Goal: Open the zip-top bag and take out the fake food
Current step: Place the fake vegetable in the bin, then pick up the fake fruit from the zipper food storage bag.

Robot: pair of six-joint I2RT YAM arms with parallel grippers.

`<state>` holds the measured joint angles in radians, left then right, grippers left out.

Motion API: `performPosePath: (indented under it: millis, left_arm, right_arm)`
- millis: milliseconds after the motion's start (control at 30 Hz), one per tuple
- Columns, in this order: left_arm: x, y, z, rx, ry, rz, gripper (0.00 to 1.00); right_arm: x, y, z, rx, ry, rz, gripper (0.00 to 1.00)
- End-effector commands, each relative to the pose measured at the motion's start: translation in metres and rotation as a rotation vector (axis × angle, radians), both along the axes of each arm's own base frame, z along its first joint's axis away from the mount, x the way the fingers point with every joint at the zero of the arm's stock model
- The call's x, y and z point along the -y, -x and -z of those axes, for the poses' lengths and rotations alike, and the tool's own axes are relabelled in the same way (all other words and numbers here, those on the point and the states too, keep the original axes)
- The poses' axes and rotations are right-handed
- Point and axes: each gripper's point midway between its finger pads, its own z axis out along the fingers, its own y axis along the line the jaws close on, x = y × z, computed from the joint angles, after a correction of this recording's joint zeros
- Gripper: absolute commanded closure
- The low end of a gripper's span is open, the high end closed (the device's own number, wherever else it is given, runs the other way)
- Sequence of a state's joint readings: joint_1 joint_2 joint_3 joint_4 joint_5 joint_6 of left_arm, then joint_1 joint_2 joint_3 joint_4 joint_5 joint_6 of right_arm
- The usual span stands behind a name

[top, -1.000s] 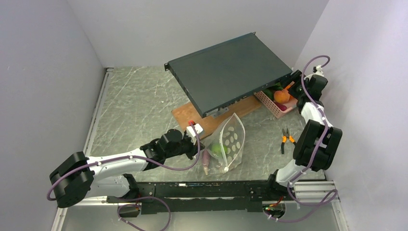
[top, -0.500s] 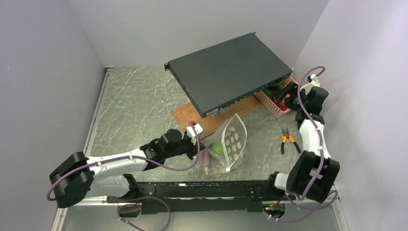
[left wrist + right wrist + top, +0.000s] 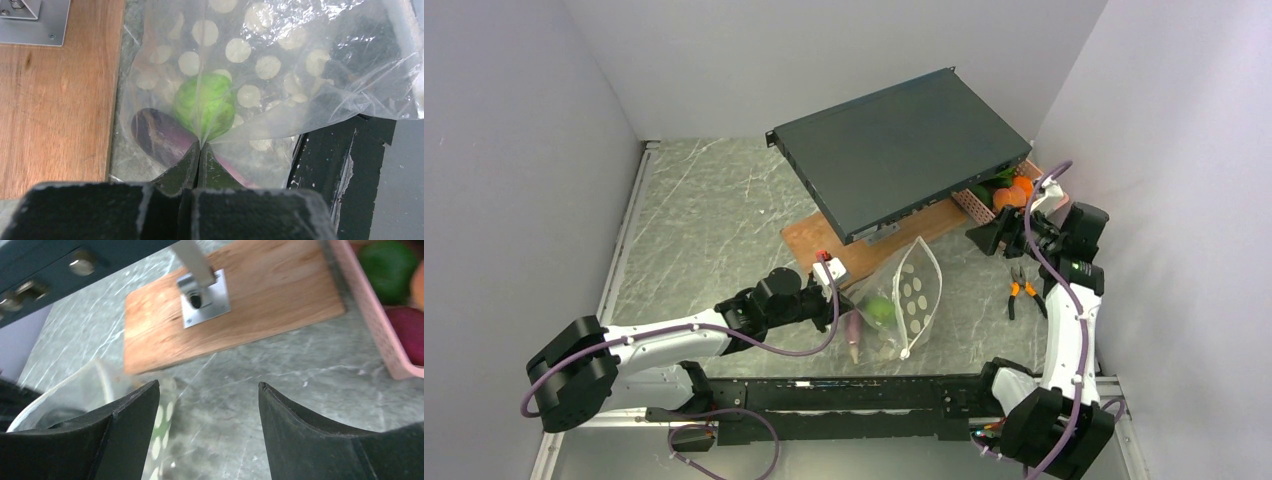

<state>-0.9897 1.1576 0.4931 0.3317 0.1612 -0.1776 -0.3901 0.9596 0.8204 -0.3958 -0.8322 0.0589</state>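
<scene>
The clear zip-top bag [image 3: 909, 295] with white dots stands on the table, its mouth gaping upward. My left gripper [image 3: 844, 302] is shut on a pinch of the bag's plastic [image 3: 280, 55] at its fingertips [image 3: 200, 145]. Inside the bag lie a bright green round piece of fake food [image 3: 205, 102] and a purple piece [image 3: 157, 135]. My right gripper [image 3: 984, 238] hovers open and holds nothing [image 3: 207, 385], to the right of the bag and pointing toward it. More fake food, orange [image 3: 1006, 198], green [image 3: 387, 262] and red [image 3: 407, 332], sits in the pink basket.
A dark flat metal box [image 3: 899, 150] rests tilted over a wooden board [image 3: 824, 240] with a metal bracket [image 3: 204, 297]. The pink lattice basket [image 3: 370, 315] stands at the back right. Orange-handled pliers [image 3: 1021, 290] lie under the right arm. Walls close in on both sides.
My right arm has swung away from the basket at the back right and turned toward the bag, its gripper staying open. The left gripper keeps its hold; the bag shifted slightly.
</scene>
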Motion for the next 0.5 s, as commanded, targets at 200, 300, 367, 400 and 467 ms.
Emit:
performPosePath:
  millis: [200, 300, 367, 400, 467]
  left_arm:
    - [0.009, 0.005, -0.019, 0.042, 0.063, 0.052, 1.00]
    - [0.009, 0.006, -0.019, 0.041, 0.069, 0.056, 1.00]
    - [0.008, 0.006, -0.018, 0.039, 0.069, 0.058, 1.00]
    - [0.008, 0.007, -0.019, 0.039, 0.070, 0.060, 1.00]
    - [0.008, 0.007, -0.019, 0.040, 0.072, 0.062, 1.00]
  right_arm:
    - [-0.067, 0.062, -0.052, 0.218, 0.067, -0.499, 0.27]
    - [-0.086, 0.078, -0.059, 0.260, 0.086, -0.629, 0.27]
    - [-0.099, 0.089, -0.061, 0.284, 0.096, -0.709, 0.27]
    - [-0.103, 0.092, -0.062, 0.297, 0.109, -0.739, 0.27]
    - [-0.110, 0.097, -0.058, 0.314, 0.146, -0.787, 0.27]
